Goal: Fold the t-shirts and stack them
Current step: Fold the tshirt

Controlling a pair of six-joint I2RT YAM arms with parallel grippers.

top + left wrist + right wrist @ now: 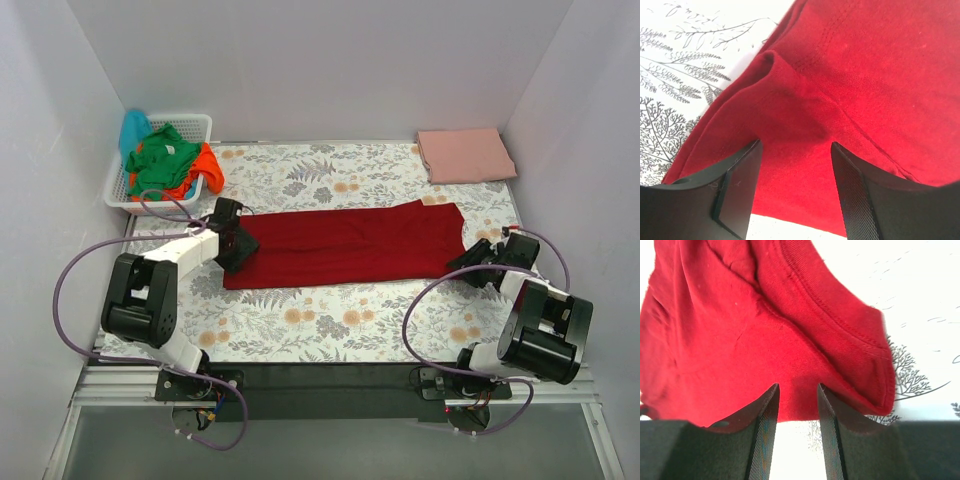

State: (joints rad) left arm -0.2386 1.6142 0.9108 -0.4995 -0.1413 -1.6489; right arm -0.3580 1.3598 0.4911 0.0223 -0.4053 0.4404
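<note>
Red t-shirt (pixel 345 243) on floral table (pixel 300 325)

the top external camera sits high above and behind the arm bases (pixel 205 385), facing forward and down, far enough off to take in the whole flower-patterned table (pixel 330 330) up to the back wall (pixel 320 70). the left wrist camera looks out between the fingers of the left gripper (pixel 795 145), tilted down and very near the cloth, so the left end of the dark red t-shirt (pixel 865 75) fills most of its frame. the right wrist camera looks likewise past the right gripper (pixel 798 386), close over the shirt's right end. all three views share that shirt and the patterned tabletop; the two wrist views show opposite ends of it
</note>
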